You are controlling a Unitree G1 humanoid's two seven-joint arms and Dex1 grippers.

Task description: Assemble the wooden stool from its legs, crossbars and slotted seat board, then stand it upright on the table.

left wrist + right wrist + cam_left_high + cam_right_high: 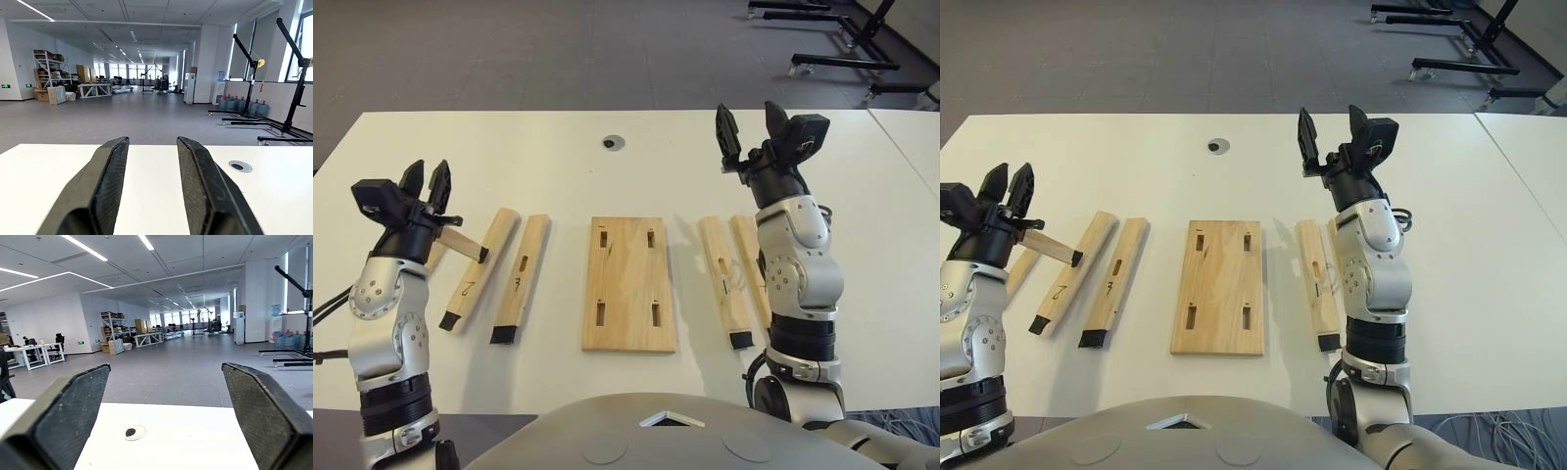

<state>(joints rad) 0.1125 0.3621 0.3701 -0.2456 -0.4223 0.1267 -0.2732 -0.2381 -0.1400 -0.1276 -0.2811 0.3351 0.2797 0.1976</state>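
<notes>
Seat board lies flat at table centre, long axis running 12 to 6, all 4 slots face up. Judgement: laid this way so leg tenons can be dropped in from above.

At 9 o'clock of the board: inner left leg and outer left leg, side by side, dark-tipped ends toward 6. At 3 o'clock: inner right leg just beside the board, and outer right leg partly hidden by the right arm. 2 legs per side looks like a kit pre-sorted for each arm.

2 crossbars lie skewed at 9 o'clock of the outer left leg, the dark end of one apparently resting on that leg.

Left gripper is raised above the crossbars, pads with a narrow gap between them, holding nothing. Right gripper is raised at 1 o'clock of the board, fingers spread wide, empty.

Cable grommet sits at 12 o'clock of the board, well apart.

Judgement: assembly not yet begun; no part is joined.
</notes>
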